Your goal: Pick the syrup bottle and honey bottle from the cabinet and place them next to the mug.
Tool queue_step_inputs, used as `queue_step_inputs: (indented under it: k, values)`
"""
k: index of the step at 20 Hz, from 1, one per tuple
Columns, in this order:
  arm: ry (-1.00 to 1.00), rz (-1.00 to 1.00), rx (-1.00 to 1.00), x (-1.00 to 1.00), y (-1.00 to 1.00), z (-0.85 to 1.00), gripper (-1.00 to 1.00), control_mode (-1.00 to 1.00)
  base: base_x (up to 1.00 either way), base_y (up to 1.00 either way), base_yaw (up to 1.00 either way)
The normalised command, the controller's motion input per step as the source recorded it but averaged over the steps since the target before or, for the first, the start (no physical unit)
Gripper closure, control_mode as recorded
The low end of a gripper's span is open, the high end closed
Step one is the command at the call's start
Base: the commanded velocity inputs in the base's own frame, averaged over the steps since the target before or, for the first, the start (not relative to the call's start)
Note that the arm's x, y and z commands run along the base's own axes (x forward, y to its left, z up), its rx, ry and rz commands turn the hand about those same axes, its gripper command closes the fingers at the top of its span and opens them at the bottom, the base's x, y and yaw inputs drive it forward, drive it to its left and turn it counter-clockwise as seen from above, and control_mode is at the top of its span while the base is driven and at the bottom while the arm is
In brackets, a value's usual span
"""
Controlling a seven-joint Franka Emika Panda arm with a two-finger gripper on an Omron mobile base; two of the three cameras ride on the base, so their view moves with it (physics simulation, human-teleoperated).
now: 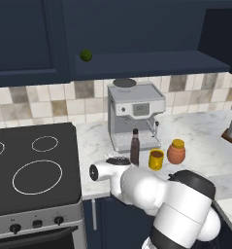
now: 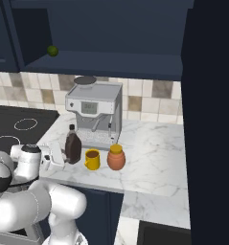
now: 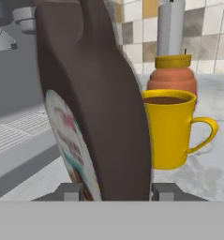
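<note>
the syrup bottle (image 3: 101, 108) stands upright on the marble counter (image 2: 154, 153), just in front of the coffee machine (image 2: 94, 112) and close on the left of the mug (image 2: 92, 159). the gripper (image 3: 114, 190) is clamped on its lower body, one finger (image 3: 69, 191) on each side of the dark brown glass (the pale label faces the hand camera's lower left). in the right base view the hand reaches in from the left at counter height, and the bottle rises past it with its dark cap on top.

the mug sits between the two bottles, yellow with a dark inside; in the hand view its handle points away from the syrup bottle. just right of it stands the honey bottle (image 2: 116, 157), orange with a yellow lid, upright and near the mug but not clearly touching it. all three form a short row along the near part of the counter.

above, the cabinet (image 1: 151, 44) is open, its navy shelf holding a small green round thing (image 1: 86, 55) at the left end. tan and grey tiles (image 1: 40, 104) line the wall behind. a black stove (image 1: 32, 168) with white ring marks lies to the left of the counter.
</note>
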Motion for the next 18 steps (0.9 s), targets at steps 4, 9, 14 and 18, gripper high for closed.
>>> queue_step_inputs:
  k: [4, 9, 14, 18]
  values:
    - [-0.10, 0.00, 0.00, 0.00, -0.01, -0.10, 1.00, -1.00, 0.00, 0.00, 0.00]
    - [-0.04, 0.00, 0.00, 0.02, -0.03, -0.03, 1.00, -1.00, 0.00, 0.00, 0.00]
    - [0.00, 0.00, 0.00, 0.00, 0.00, 0.00, 1.00, -1.00, 0.00, 0.00, 0.00]
    - [0.00, 0.00, 0.00, -0.02, 0.00, 0.00, 1.00, -1.00, 0.00, 0.00, 0.00]
